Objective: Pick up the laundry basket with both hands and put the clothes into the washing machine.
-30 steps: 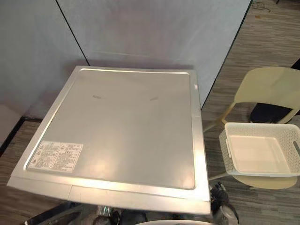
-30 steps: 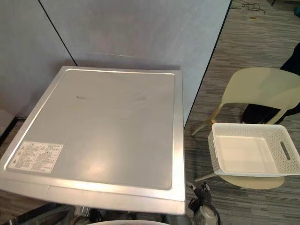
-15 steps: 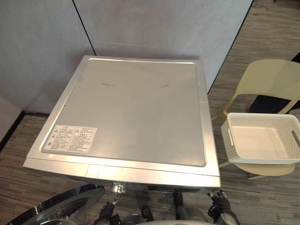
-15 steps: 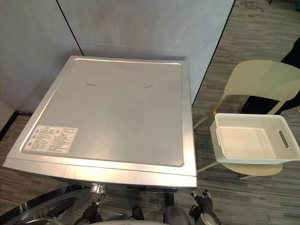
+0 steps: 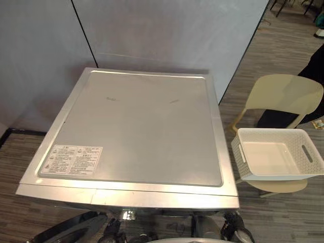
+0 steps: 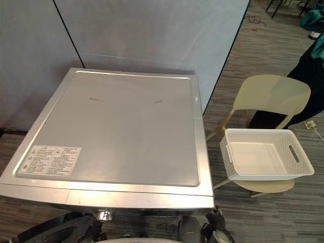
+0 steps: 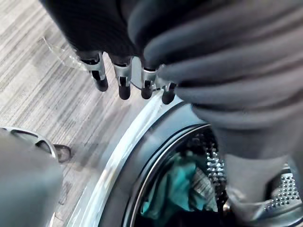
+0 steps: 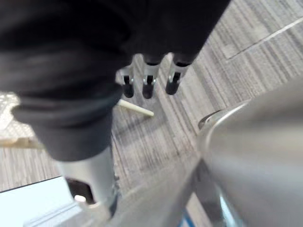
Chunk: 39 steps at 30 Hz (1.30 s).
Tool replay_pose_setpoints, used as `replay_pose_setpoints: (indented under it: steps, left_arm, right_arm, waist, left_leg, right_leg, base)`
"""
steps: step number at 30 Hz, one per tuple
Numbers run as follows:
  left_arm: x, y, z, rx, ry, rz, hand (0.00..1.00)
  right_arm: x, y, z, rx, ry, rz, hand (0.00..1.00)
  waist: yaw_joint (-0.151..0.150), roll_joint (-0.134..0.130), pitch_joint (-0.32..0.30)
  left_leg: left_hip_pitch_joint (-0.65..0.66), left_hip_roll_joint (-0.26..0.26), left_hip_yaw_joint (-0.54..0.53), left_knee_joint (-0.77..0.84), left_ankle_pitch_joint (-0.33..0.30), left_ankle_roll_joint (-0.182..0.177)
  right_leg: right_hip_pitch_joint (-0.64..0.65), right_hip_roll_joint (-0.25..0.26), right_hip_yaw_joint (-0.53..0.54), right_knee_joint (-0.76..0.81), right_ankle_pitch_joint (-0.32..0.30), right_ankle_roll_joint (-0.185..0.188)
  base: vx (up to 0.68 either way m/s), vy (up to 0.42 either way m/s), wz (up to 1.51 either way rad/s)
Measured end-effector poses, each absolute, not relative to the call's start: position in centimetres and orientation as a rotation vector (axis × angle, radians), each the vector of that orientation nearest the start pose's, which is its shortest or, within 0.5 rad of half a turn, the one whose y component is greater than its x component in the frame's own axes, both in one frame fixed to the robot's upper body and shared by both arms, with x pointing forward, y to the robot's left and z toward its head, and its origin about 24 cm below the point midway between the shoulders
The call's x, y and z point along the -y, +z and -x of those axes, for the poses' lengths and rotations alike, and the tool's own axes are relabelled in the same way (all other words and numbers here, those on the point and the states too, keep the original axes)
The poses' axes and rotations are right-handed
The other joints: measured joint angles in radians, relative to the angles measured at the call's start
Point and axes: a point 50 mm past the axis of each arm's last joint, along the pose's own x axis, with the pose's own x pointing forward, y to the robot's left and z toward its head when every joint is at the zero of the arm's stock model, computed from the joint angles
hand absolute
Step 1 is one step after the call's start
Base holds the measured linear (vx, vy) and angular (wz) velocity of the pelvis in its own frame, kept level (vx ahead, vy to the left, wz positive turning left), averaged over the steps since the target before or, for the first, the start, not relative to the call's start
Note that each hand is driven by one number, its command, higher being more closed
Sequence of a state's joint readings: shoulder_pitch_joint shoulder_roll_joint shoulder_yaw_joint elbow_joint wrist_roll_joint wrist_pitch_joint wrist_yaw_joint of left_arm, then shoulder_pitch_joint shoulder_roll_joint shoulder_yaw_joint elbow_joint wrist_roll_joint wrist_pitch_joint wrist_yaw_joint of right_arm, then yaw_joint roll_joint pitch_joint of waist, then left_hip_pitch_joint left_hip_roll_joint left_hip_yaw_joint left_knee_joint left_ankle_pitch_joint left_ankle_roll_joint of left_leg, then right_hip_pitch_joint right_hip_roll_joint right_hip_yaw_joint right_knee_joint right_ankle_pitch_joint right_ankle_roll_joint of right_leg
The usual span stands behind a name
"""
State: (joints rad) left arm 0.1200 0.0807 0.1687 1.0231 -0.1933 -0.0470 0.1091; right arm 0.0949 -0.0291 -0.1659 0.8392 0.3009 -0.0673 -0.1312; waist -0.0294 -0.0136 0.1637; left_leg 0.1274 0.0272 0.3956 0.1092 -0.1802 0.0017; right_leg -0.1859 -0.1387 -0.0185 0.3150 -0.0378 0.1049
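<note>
The laundry basket point(image 5: 242, 163) stands on the seat of a pale chair point(image 5: 283, 93), just beside the right side of the washing machine point(image 5: 136, 131). It looks empty, and its white bottom is bare. In the left wrist view a teal cloth point(image 7: 177, 189) lies inside the drum, past the round silver rim of the opening. So I judge the main work to be done: the clothes are in the machine, and little is left except perhaps the door.

The left hand point(image 7: 124, 87) hangs with its fingers straight and slightly apart and holds nothing. The right hand point(image 8: 147, 85) also hangs relaxed and empty above the floor.

A white sticker point(image 5: 71, 159) sits at the near left corner of the machine's top. Its print is too small to read.
</note>
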Motion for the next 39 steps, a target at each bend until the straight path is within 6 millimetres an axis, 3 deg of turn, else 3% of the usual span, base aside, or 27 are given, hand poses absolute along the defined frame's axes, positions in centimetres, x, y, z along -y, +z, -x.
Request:
replay_pose_setpoints:
  steps: [1, 3, 5, 8, 12, 16, 24, 27, 31, 37, 39]
  left_arm:
    - [-20.8, -16.0, -8.6, -1.065, 0.432, 0.131, 0.0]
    - [-19.5, -16.1, -8.8, -1.068, 0.414, 0.16, 0.0]
    - [-19.1, -16.1, -8.9, -1.063, 0.412, 0.172, 0.0]
    - [-19.7, -16.2, -8.7, -1.068, 0.485, 0.205, 0.0]
    - [-19.3, -16.3, -8.5, -1.076, 0.477, 0.214, 0.0]
    - [-18.7, -16.3, -8.7, -1.07, 0.448, 0.236, 0.0]
    - [-19.4, -16.2, -9.2, -1.07, 0.424, 0.18, 0.0]
    - [-19.7, -16.2, -9.2, -1.077, 0.427, 0.172, 0.0]
    - [-19.7, -16.3, -8.8, -1.096, 0.421, 0.157, 0.0]
    - [-19.9, -16.3, -8.7, -1.102, 0.422, 0.143, 0.0]
    - [-20.0, -16.3, -9.0, -1.093, 0.421, 0.141, 0.0]
  right_arm:
    - [20.0, -13.4, -14.3, -0.817, -0.446, -0.244, 0.0]
    - [20.7, -13.0, -14.9, -0.8, -0.431, -0.203, 0.0]
    - [20.8, -13.4, -14.2, -0.831, -0.433, -0.19, 0.0]
    - [21.8, -13.5, -13.9, -0.842, -0.436, -0.173, 0.0]
    - [24.6, -13.3, -13.3, -0.847, -0.528, -0.155, 0.0]
    - [25.0, -13.5, -12.9, -0.874, -0.539, -0.148, 0.0]
    - [23.6, -14.7, -10.4, -0.956, -0.534, -0.177, 0.0]
    - [23.2, -15.4, -8.8, -1.018, -0.539, -0.186, 0.0]
    - [22.7, -15.5, -8.6, -1.029, -0.533, -0.195, 0.0]
    - [22.4, -14.8, -12.0, -0.962, -0.436, -0.145, 0.0]
    - [22.2, -14.4, -13.1, -0.937, -0.407, -0.131, 0.0]
  waist:
    - [0.008, 0.003, -0.002]
    - [0.007, 0.048, 0.006]
    - [0.019, 0.06, 0.006]
    - [0.045, 0.058, 0.009]
    - [0.043, 0.076, -0.002]
    - [0.046, 0.095, -0.014]
    - [0.037, 0.077, -0.032]
    - [0.035, 0.064, -0.042]
    - [0.038, 0.056, -0.043]
    - [0.045, 0.052, -0.031]
    - [0.038, 0.055, -0.004]
  left_leg:
    - [0.001, 0.005, 0.003, 0.001, 0.005, -0.009]
    - [-0.003, 0.032, -0.01, 0.031, 0.001, -0.019]
    - [-0.035, 0.08, -0.048, 0.17, -0.033, -0.068]
    - [-0.084, 0.115, -0.113, 0.334, -0.038, -0.075]
    - [-0.061, 0.1, -0.176, 0.261, -0.052, -0.078]
    - [-0.031, 0.095, -0.171, 0.165, -0.113, -0.061]
    - [-0.037, 0.046, -0.051, 0.089, -0.098, -0.045]
    - [-0.022, 0.026, -0.067, 0.066, -0.083, -0.036]
    - [-0.019, 0.025, -0.105, 0.065, -0.081, -0.033]
    - [-0.013, 0.022, -0.059, 0.074, -0.081, -0.032]
    - [-0.015, 0.02, -0.053, 0.103, -0.09, -0.019]
  right_leg:
    - [0.028, 0.014, 0.012, -0.061, -0.003, -0.001]
    - [0.066, 0.039, 0.022, -0.121, 0.013, -0.014]
    - [0.104, 0.066, 0.015, -0.131, 0.003, -0.033]
    - [0.114, 0.085, 0.024, -0.087, -0.033, -0.048]
    - [0.087, 0.094, 0.029, -0.062, -0.034, -0.046]
    - [0.054, 0.125, 0.078, -0.068, 0.004, -0.043]
    - [0.046, 0.123, 0.217, -0.287, 0.17, -0.015]
    - [0.064, 0.118, 0.228, -0.356, 0.208, -0.016]
    - [0.062, 0.124, 0.218, -0.352, 0.212, -0.019]
    - [-0.008, 0.134, 0.21, -0.247, 0.191, -0.021]
    - [-0.031, 0.118, 0.207, -0.185, 0.155, -0.012]
  base:
    - [0.01, -0.214, -0.54]
    - [0.0, -0.161, -0.25]
    - [0.01, -0.149, 0.0]
    - [-0.04, -0.141, -0.16]
    - [-0.06, -0.022, -0.01]
    - [-0.09, 0.054, -0.34]
    - [-0.05, 0.08, -0.55]
    - [0.1, 0.062, -0.25]
    - [0.08, -0.008, -0.07]
    - [-0.01, -0.022, -0.28]
    - [-0.09, -0.027, -0.01]
